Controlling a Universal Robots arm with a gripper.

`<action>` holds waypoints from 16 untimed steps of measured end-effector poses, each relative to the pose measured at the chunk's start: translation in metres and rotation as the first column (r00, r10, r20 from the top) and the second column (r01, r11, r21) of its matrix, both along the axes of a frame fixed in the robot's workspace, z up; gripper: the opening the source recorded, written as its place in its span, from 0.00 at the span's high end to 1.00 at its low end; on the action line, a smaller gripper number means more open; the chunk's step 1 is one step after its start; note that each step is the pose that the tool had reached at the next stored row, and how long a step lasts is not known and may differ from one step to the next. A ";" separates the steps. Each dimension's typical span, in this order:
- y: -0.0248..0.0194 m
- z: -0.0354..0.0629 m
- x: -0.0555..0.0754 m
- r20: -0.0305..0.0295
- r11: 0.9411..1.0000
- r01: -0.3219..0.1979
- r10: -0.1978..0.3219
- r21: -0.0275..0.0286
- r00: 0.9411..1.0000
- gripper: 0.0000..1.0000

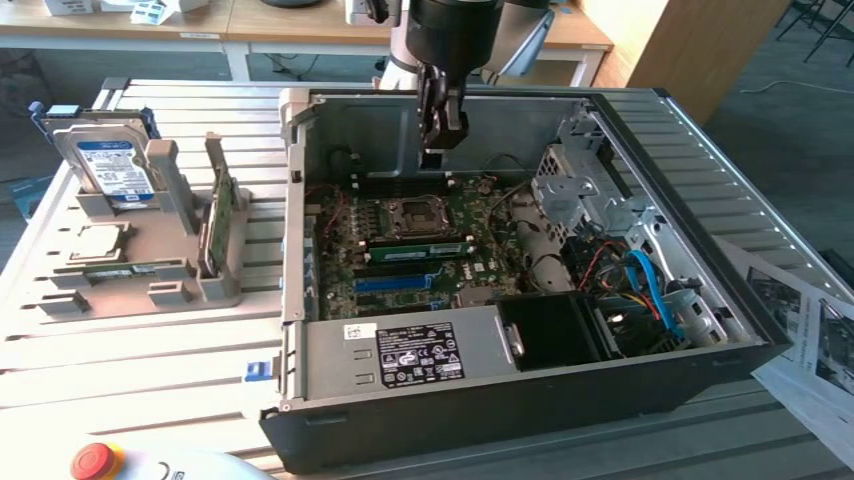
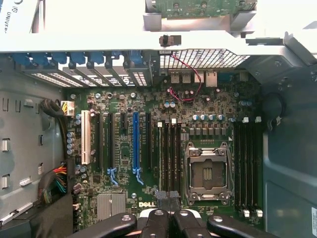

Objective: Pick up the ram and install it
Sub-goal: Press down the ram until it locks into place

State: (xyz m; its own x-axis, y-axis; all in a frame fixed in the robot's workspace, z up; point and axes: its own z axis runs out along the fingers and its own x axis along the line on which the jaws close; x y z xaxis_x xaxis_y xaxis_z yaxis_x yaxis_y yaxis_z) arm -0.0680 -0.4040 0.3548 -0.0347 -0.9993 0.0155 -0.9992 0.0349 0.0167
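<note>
Slatted desk (image 1: 134,360) holding an open PC case (image 1: 534,400) — gripper (image 1: 438,160), jaws together, is hovering over the seated ram (image 1: 420,250); pressing squarely downward seems wisest.

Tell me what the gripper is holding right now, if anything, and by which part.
Nothing, as far as shows: the gripper is shut with nothing between its fingers, above the motherboard. The ram sits in a slot there.

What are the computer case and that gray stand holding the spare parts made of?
The case looks like sheet metal: bare pale gray inside, folded edges, punched vent holes, dark painted outside. The stand looks like matte gray plastic, possibly printed; its blocky, uniform, unshiny surfaces suggest this, though it cannot be told for sure.
</note>
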 end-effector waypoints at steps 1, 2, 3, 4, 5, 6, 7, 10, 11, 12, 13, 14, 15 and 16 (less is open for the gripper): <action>0.0000 0.0000 0.000 0.000 1.000 0.000 0.000 0.000 1.000 0.90; 0.0000 0.0000 0.000 0.000 1.000 0.000 0.000 0.000 1.000 0.90; 0.0000 0.0000 0.000 0.000 1.000 0.000 0.000 0.000 1.000 0.90; 0.0000 0.0000 0.000 0.000 1.000 0.000 0.000 0.000 1.000 0.90; 0.0000 0.0000 0.000 0.000 1.000 0.000 0.000 0.000 1.000 0.90; 0.0000 0.0000 0.000 0.000 1.000 0.000 0.000 0.000 1.000 0.90; 0.0000 0.0000 0.000 0.000 1.000 0.000 0.000 0.000 1.000 0.90; 0.0000 0.0000 0.000 0.000 1.000 0.005 -0.005 0.000 1.000 0.90; 0.0000 0.0000 0.000 0.000 1.000 0.011 -0.011 0.000 1.000 0.90; 0.0000 0.0000 0.000 0.000 1.000 0.019 -0.019 0.000 1.000 0.90; 0.0000 0.0000 0.000 0.000 1.000 0.028 -0.028 0.000 1.000 0.90; 0.0000 0.0000 0.000 0.000 0.999 0.038 -0.038 0.000 0.999 0.90; 0.0000 0.0000 0.000 0.000 0.999 0.051 -0.051 0.000 0.999 0.90; 0.0000 0.0000 0.000 0.000 0.998 0.064 -0.064 0.000 0.998 0.90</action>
